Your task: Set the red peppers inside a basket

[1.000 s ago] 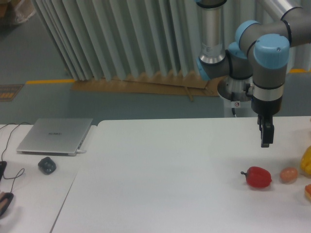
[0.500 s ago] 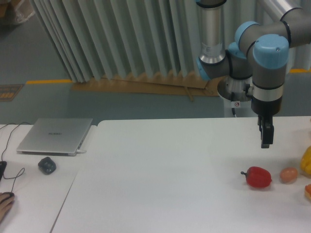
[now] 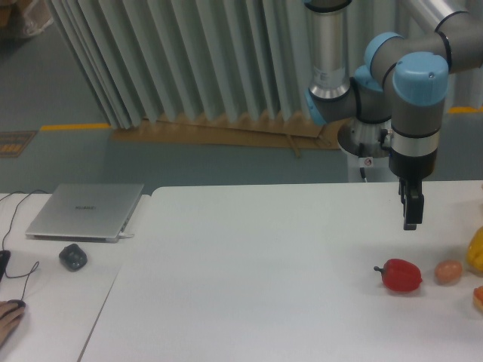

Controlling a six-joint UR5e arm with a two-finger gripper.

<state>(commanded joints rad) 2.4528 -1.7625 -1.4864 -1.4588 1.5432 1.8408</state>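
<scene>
At the far left edge we see a hand (image 3: 6, 320) resting low on a side counter (image 3: 53, 302), with thin dark cables (image 3: 19, 260) looping across the surface near it. Behind these lies a closed silver laptop (image 3: 85, 211), and just in front of the laptop sits a small dark rounded object (image 3: 72, 257) that we cannot identify. Moving right, a seam divides that surface from the main white counter (image 3: 249, 286), whose broad middle stretch is bare. Behind the counter hang grey pleated curtains (image 3: 189, 60) above a greenish floor.

Toward the right, we find the arm (image 3: 411, 90) reaching down, its gripper (image 3: 410, 210) pointing straight at the counter and hanging in the air, touching nothing and holding nothing. The gripper faces us edge-on, so its fingers overlap into one dark bar, and we cannot tell how far apart they stand.

Below the gripper and a touch to its left, the red pepper (image 3: 401, 275) lies on the counter on its side, dark stem pointing left. Just beside it to the right rests a tan-orange egg-shaped item (image 3: 448, 271), apart from the pepper. At the right edge we see part of a yellow item (image 3: 476, 251), and below it a sliver of something red-orange (image 3: 478, 298).
</scene>
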